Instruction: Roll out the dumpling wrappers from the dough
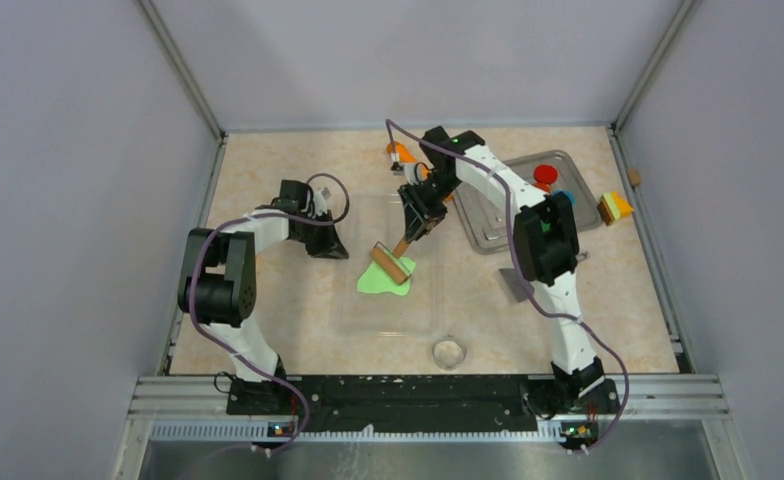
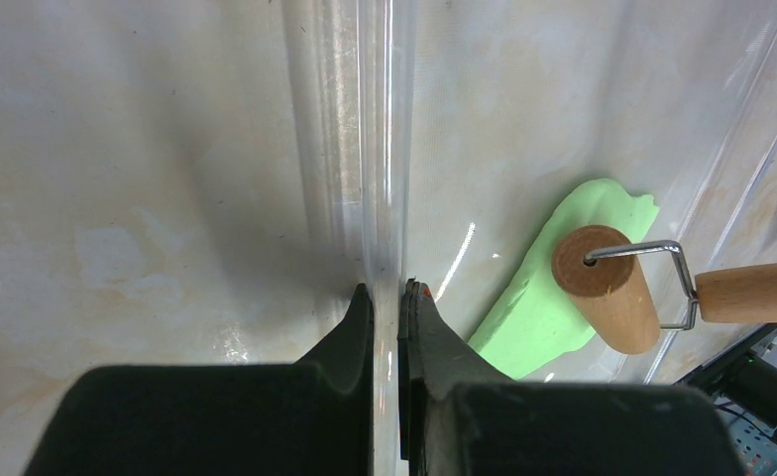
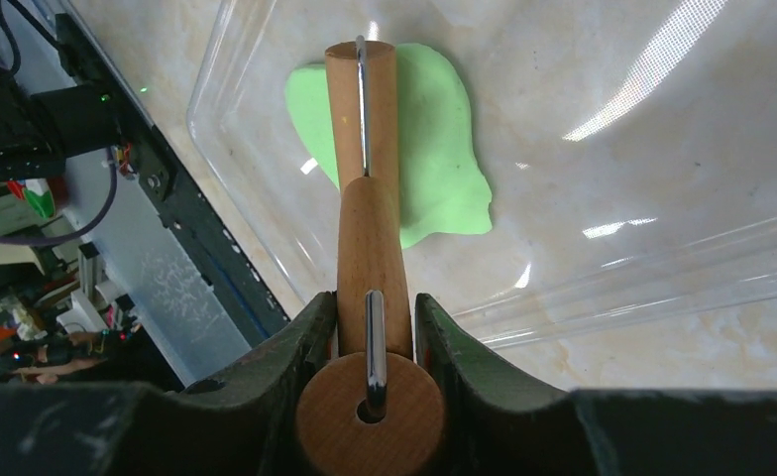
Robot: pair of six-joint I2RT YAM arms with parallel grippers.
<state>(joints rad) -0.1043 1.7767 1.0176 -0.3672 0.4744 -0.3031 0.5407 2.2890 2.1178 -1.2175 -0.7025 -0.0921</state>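
Note:
The dough (image 1: 380,280) is a flat, irregular lime-green sheet lying inside a clear plastic tray (image 1: 388,322). My right gripper (image 1: 414,216) is shut on the wooden handle (image 3: 371,248) of a small rolling pin. Its drum (image 1: 393,263) rests on the dough's far edge. In the right wrist view the drum (image 3: 362,109) lies across the dough (image 3: 439,159). My left gripper (image 1: 330,242) is shut on the tray's left rim (image 2: 389,188). From there I see the dough (image 2: 548,302) and the drum (image 2: 608,288) to the right. No round wrappers show.
A metal tray (image 1: 498,225) stands at the back right with a red disc (image 1: 545,174) and a blue one (image 1: 560,196). An orange object (image 1: 400,153) lies behind the right arm, a yellow-orange block (image 1: 615,207) at far right, and a small clear ring (image 1: 449,352) near the front.

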